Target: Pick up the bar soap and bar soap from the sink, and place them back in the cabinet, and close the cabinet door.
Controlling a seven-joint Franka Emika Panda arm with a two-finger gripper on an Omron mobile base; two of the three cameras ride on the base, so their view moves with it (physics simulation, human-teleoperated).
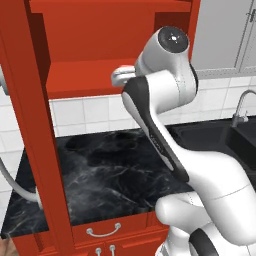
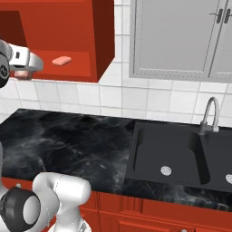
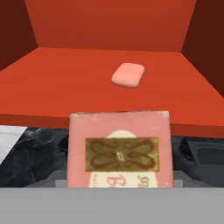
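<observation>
Lying on the floor of the bright red wall cabinet [image 3: 65, 83], well back from its front lip, is the rounded salmon-pink bar soap [image 3: 128, 75]; from the right base camera it sits on that same shelf [image 2: 61, 60]. Close before the hand camera, in front of the cabinet's edge, a flat pink block of soap with a brown ornamented label [image 3: 119, 151] hides the fingertips, so the claw's opening cannot be told. The black matte double-basin sink [image 2: 181, 156] lies well off to the right.

Red cabinet [image 3: 52, 83] floor w/ pink bar soap [image 3: 128, 75] lying flat on it, mid-right.
</observation>
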